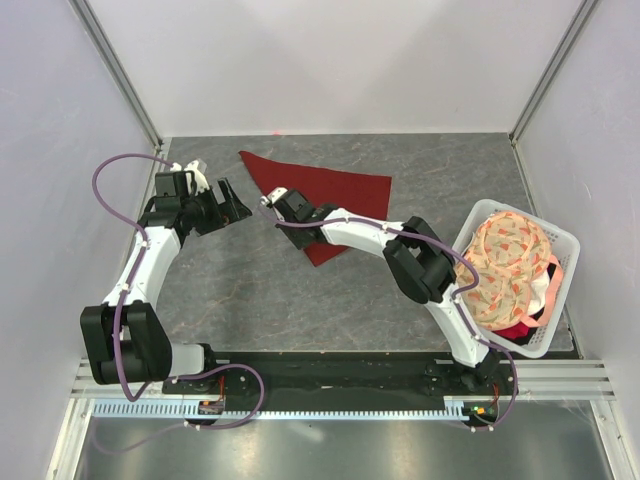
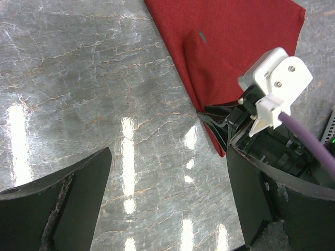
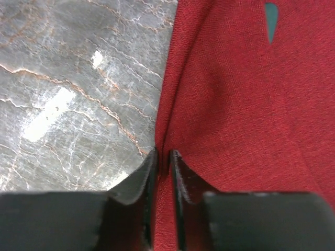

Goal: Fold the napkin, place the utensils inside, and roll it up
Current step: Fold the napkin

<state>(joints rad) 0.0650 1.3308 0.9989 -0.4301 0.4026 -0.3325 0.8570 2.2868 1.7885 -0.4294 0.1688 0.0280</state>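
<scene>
The dark red napkin [image 1: 340, 190] lies folded on the grey table at the back middle. It also shows in the left wrist view [image 2: 235, 42] and the right wrist view [image 3: 235, 104]. My right gripper [image 1: 283, 213] [image 3: 163, 154] is shut on the napkin's left edge, with a ridge of cloth pinched between its fingers. My left gripper [image 1: 235, 200] [image 2: 167, 172] is open and empty over bare table just left of the napkin. A small dark green sliver [image 3: 270, 21] shows at a gap in the cloth. The rest of the spoon is hidden.
A white basket [image 1: 560, 240] at the right edge holds a peach-and-cream floral cloth [image 1: 510, 265] and some red fabric. Grey walls enclose the table at the left, back and right. The right arm reaches across the table's middle.
</scene>
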